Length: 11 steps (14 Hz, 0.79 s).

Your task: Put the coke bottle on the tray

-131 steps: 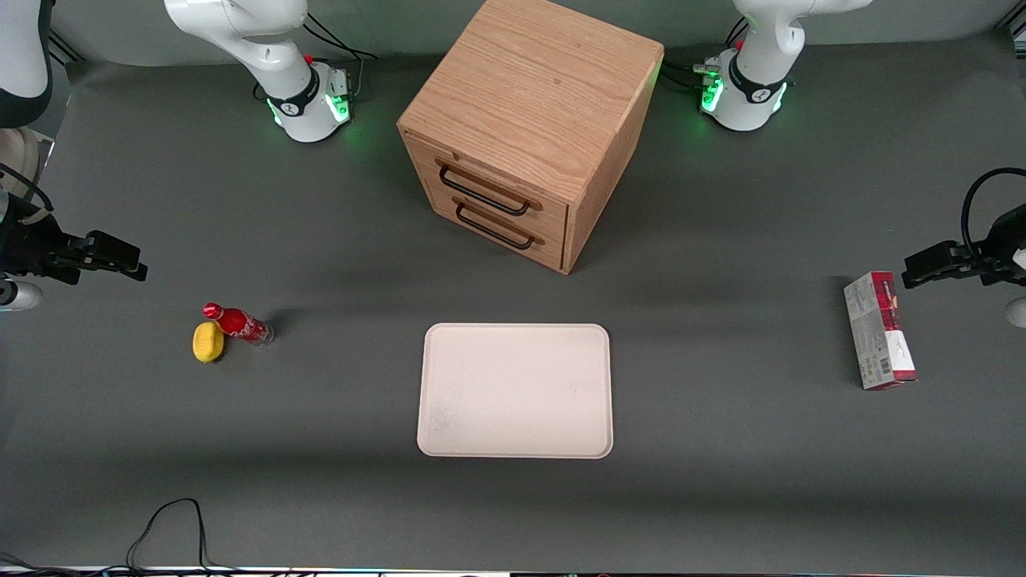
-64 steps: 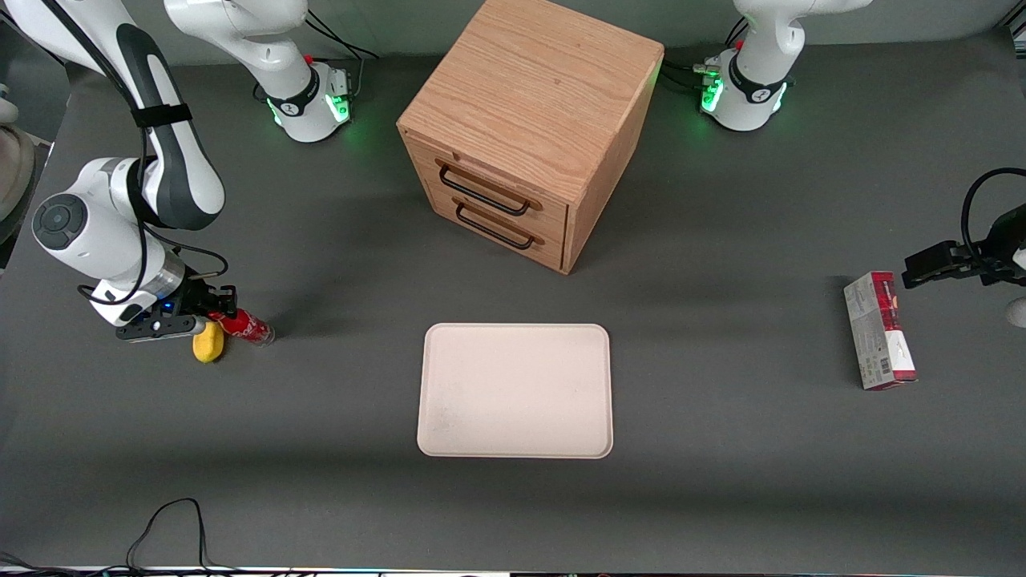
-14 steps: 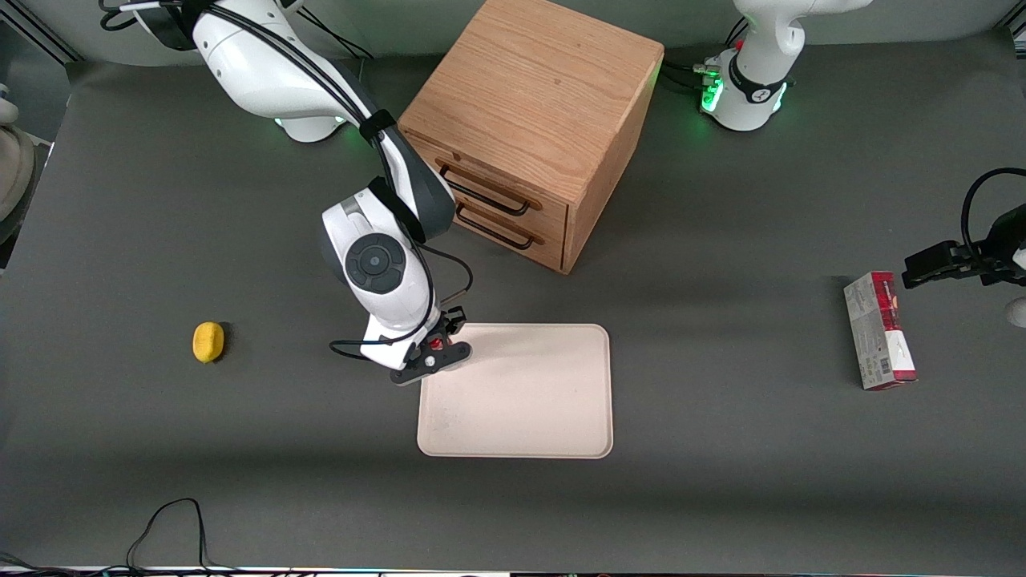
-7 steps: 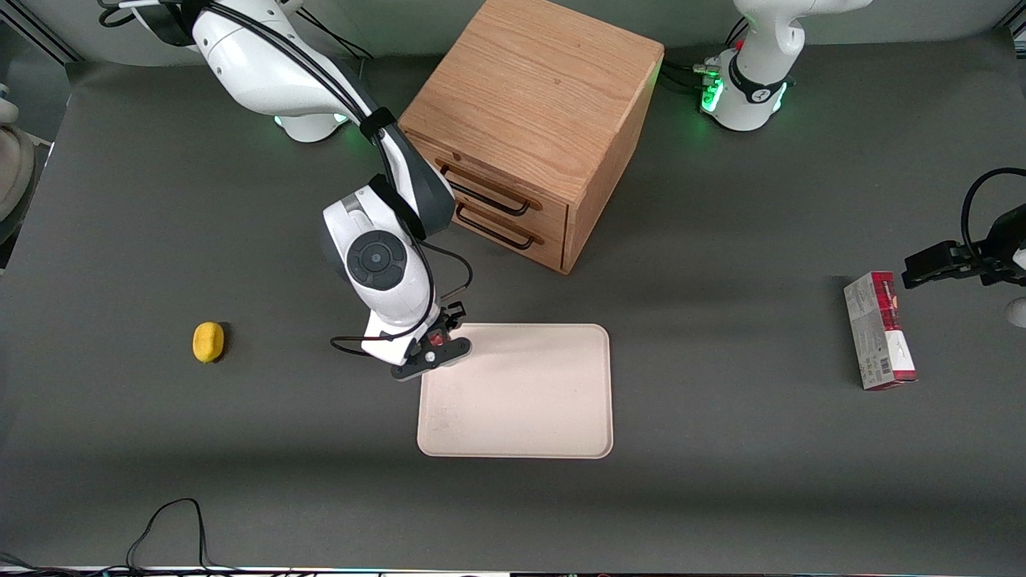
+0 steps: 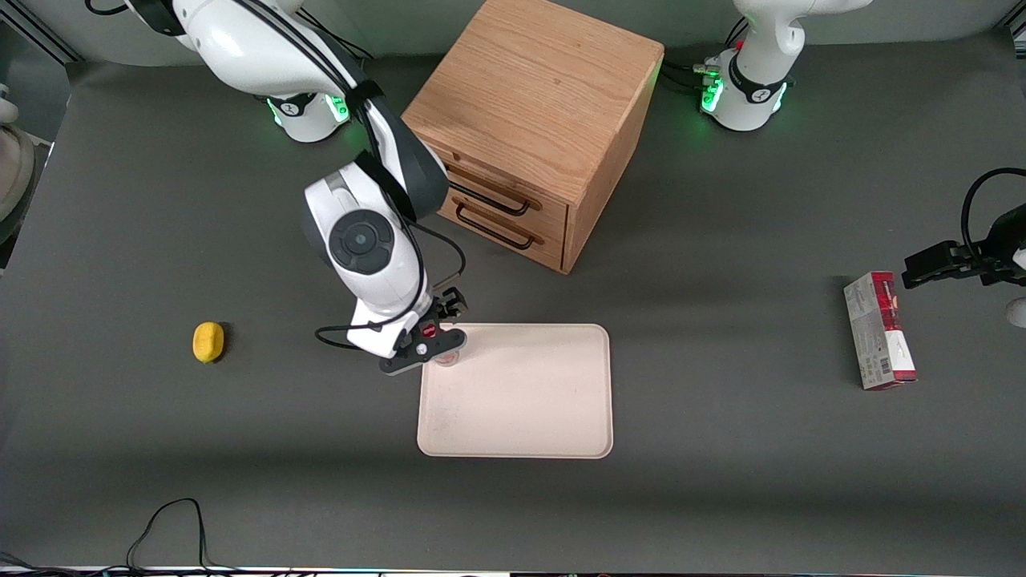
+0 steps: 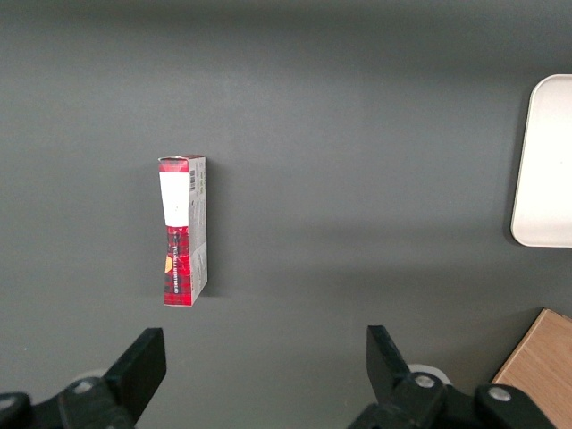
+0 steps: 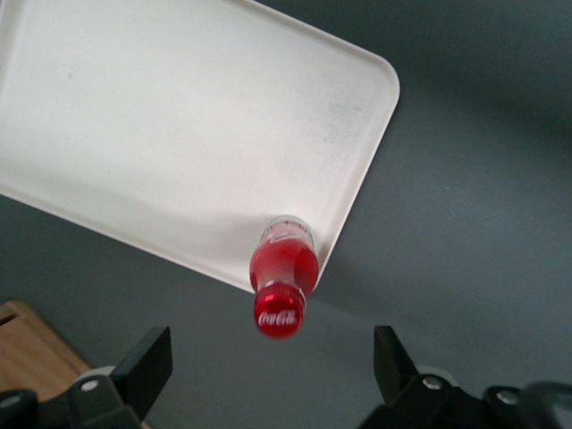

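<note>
On tray (image 5: 529, 401) corner: coke bottle (image 7: 283, 277) now upright | gripper (image 5: 433, 340) risen above it, fingers spread, released | placement apparently done

We read one brand only: white "Coca-Cola" script on the red cap of the coke bottle (image 7: 281, 286), which stands upright on the tray (image 7: 134, 116) near a corner, below the gripper (image 7: 268, 380) with its fingers spread wide. The red-and-grey carton (image 6: 182, 230) carries print, but we cannot read any of it
</note>
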{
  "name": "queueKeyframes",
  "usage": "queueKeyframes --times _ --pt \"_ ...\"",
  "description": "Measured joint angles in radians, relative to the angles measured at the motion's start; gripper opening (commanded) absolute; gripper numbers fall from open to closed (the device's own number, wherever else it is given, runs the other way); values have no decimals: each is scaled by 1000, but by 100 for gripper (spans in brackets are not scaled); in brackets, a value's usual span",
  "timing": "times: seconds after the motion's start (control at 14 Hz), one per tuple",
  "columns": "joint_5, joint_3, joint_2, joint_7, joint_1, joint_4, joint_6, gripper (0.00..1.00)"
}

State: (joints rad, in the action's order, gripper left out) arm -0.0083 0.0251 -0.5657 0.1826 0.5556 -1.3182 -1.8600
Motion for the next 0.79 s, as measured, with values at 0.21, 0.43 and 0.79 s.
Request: queueKeyframes --times 0.21,0.43,0.79 --pt "0 0 20 0 0 203 235 100" --pt "-3 8 45 1 -2 337 386 100" --pt "-14 93 128 1 -76 367 449 100"
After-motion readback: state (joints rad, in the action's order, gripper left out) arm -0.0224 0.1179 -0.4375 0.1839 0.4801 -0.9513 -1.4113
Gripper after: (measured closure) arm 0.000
